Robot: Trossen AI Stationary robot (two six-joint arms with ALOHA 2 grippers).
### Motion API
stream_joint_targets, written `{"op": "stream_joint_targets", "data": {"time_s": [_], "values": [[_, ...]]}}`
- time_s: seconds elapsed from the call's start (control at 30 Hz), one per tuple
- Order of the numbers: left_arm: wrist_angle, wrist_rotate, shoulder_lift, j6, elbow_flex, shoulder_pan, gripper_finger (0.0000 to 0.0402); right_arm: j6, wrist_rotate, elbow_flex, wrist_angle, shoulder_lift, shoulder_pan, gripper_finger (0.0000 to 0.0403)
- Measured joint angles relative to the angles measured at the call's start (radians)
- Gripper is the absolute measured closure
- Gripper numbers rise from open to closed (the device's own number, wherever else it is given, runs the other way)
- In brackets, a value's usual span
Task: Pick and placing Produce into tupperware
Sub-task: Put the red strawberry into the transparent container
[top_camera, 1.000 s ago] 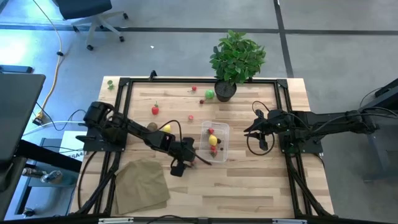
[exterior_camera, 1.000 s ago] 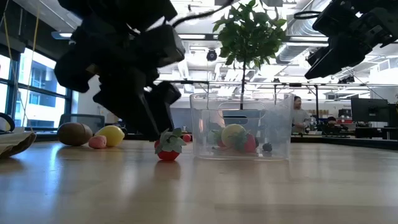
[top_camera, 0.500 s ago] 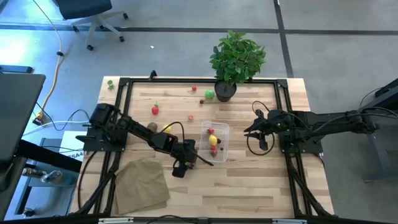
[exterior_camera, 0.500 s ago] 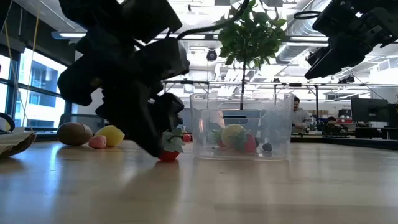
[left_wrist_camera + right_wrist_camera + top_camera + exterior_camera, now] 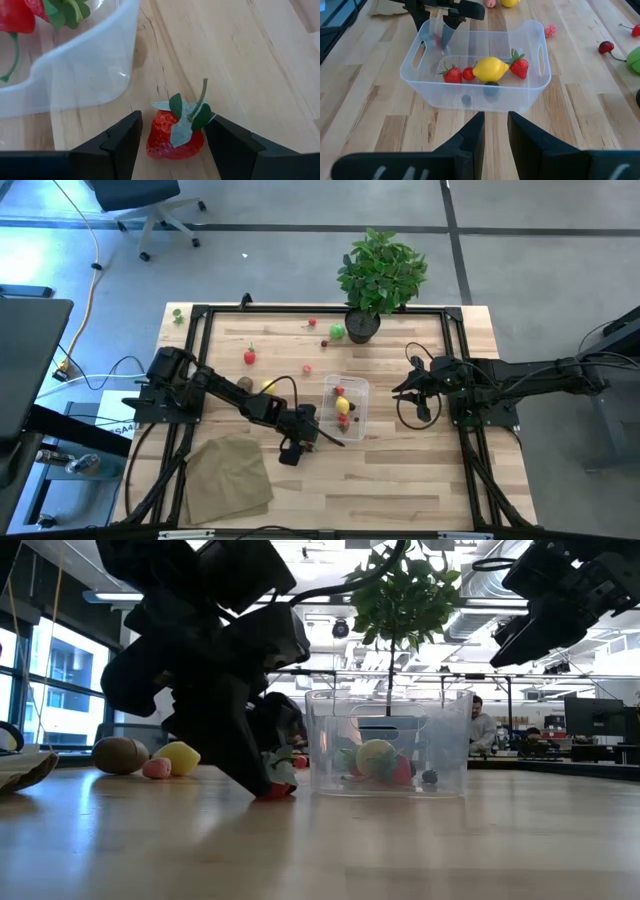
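Looking down: tupperware mid-table, long axis toward the potted plant; left gripper beside it, right gripper waiting apart, fingers slightly parted, empty. Left wrist view alone shows open fingers straddling a strawberry on wood, stem toward the far table.

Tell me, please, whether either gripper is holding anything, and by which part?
Nothing yet. The left gripper stands open astride a strawberry on the table, fingers clear of its sides. The right gripper holds nothing.
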Motion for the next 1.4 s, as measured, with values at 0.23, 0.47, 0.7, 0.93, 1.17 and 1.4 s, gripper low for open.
{"op": "stream_joint_targets", "data": {"time_s": [0.23,0.47,0.7,0.93,1.17,1.4], "values": [[0.019,-0.003,0.003,-0.001,-0.002,0.001,0.0247,0.0,0.0,0.0,0.0,0.0,0.0,0.0329],[0.026,0.015,0.003,-0.001,-0.002,0.001,0.0271,0.0,0.0,0.0,0.0,0.0,0.0,0.0329],[0.023,0.11,-0.002,-0.004,-0.002,-0.001,0.0251,0.0,0.0,0.0,0.0,0.0,0.0,0.0329],[0.072,0.285,-0.068,0.0,-0.004,-0.015,0.0282,0.0,0.0,0.0,0.0,0.0,0.0,0.0329],[0.196,0.323,-0.18,-0.021,-0.003,-0.045,0.0252,0.0,0.0,0.0,0.0,0.0,0.0,0.0329],[0.259,0.276,-0.254,0.027,0.089,-0.011,0.0268,0.0,0.0,0.0,0.0,0.0,0.0,0.0329]]}}
